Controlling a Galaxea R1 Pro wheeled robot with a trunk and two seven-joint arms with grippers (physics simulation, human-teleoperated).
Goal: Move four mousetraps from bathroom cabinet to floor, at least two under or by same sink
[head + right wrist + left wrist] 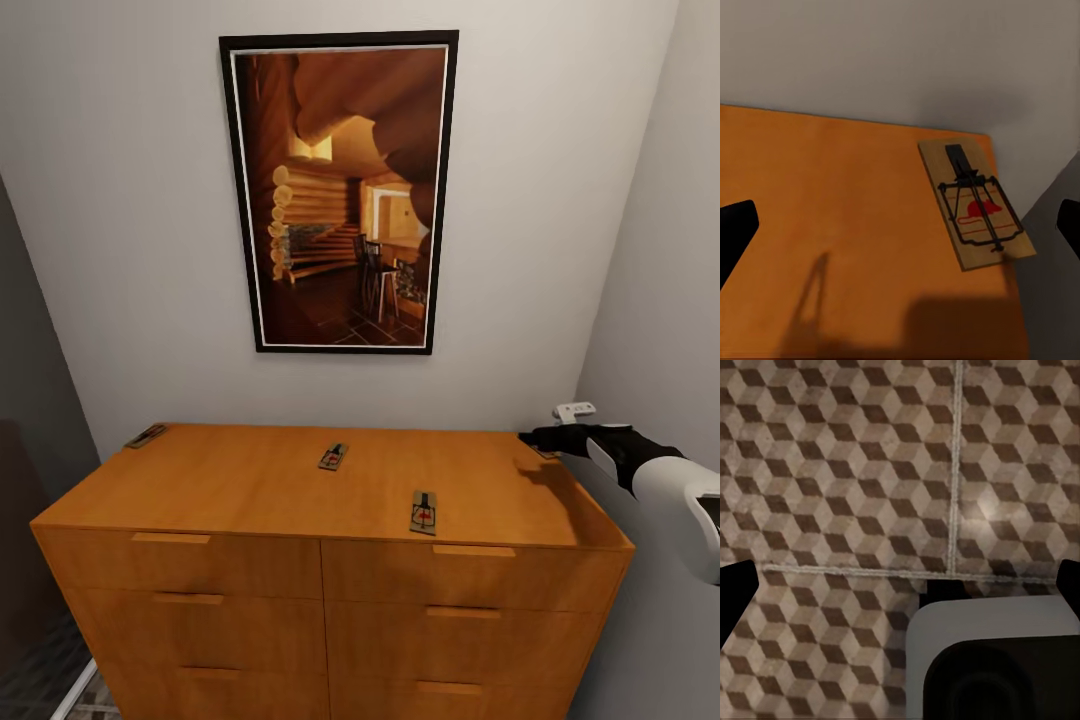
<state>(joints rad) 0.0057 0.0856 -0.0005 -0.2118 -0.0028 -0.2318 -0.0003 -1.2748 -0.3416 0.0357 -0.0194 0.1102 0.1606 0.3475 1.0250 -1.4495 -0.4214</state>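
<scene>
Facing the cabinet (330, 570) head-on, drawers nearest, flat top beyond. Three mousetraps show on the top in the head view: one at the front edge right of centre (424, 512), one mid-top (333, 457), one at the far left corner (146, 436). A fourth mousetrap (975, 204) sits at the far right corner, slightly overhanging the right edge — clear in the right wrist view, board flat, wire spring and red mark up. The right gripper (545, 440) hovers over that corner, not touching the trap; fingers spread wide, one dark tip at each side of the right wrist view, nothing between them. The left gripper (900, 589) points down at the bathroom floor (855, 472) — cube tiles, pale grout — also wide and empty. On the wall behind hangs a framed picture (340, 190) of a log interior.
</scene>
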